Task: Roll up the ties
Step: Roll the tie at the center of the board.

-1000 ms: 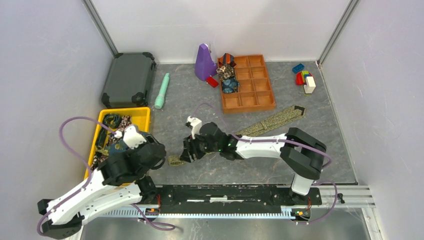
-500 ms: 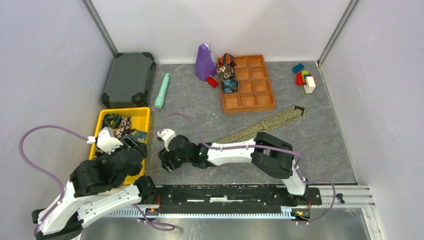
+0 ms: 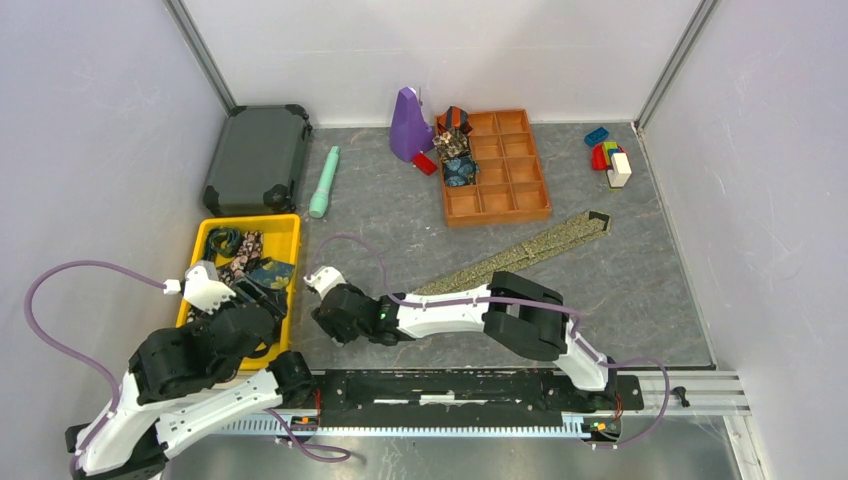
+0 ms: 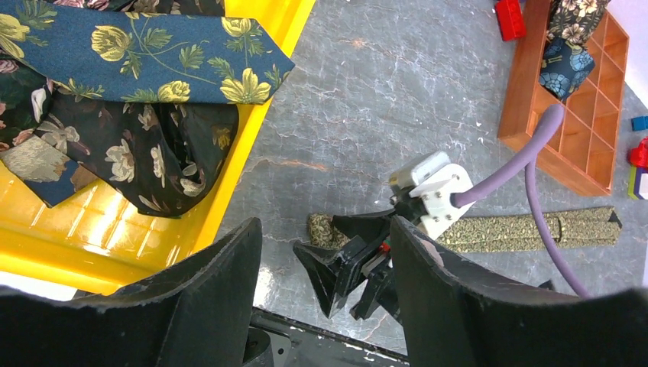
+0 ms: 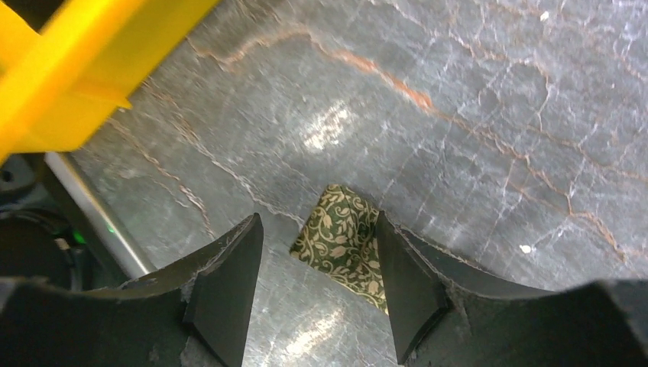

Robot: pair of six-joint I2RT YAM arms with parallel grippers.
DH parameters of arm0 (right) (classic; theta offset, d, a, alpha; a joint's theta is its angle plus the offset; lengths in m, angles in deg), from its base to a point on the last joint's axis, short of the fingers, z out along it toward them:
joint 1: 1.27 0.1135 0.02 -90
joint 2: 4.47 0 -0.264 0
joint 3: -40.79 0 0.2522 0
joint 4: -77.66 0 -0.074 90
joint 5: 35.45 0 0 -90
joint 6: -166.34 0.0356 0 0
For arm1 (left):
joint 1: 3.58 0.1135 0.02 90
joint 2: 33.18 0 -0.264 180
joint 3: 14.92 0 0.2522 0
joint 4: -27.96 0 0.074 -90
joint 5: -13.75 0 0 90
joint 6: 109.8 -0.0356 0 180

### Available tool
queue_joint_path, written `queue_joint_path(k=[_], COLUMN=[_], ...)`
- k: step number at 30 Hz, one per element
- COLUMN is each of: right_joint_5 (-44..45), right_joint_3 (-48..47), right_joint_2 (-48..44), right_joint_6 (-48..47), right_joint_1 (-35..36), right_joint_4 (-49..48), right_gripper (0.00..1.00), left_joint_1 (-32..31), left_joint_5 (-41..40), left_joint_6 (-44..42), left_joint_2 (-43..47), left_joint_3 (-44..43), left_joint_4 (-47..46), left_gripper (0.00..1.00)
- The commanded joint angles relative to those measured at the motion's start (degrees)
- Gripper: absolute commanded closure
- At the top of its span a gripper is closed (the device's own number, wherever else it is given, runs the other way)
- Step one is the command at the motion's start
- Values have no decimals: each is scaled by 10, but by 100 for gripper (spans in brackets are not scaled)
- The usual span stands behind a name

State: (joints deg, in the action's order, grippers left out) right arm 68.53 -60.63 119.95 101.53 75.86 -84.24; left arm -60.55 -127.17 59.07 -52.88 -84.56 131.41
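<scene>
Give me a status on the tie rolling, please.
Both jaws open, empty. Right jaws over near end of olive tie; flat, unrolled. Yellow bin close alongside.

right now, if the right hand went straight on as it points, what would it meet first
Likely the end of the olive-gold tie, flat on the table between the fingers of the right hand; depth unclear.

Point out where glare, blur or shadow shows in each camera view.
Top view: even light, sharp, no strong glare on the table. Left wrist view: its own fingers loom dark and soft-edged. Right wrist view: white glare patches on the table, the yellow bin corner blurred, the olive tie end sharp.
</scene>
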Motion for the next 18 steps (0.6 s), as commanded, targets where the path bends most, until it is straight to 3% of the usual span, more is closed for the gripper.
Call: queue_joint_path(k=[1,9,18], right_joint_5=[52,77,124], right_joint_3=[-23,-27,-24], right_joint_2=[6,7,-7], right_joint_6=[5,13,38], right_joint_1=[14,29,33], right_joint_4=[34,43,57], right_gripper=[38,50,75], left_joint_1=[1,1,1], left_joint_5=[-23,-24,-24], left_joint_6=[-20,-22,-22], left_joint_2=[-9,-5,-14], left_joint_3=[-3,-1,-1], left_joint_4=[2,-1,-1], left_gripper=[32,32,32])
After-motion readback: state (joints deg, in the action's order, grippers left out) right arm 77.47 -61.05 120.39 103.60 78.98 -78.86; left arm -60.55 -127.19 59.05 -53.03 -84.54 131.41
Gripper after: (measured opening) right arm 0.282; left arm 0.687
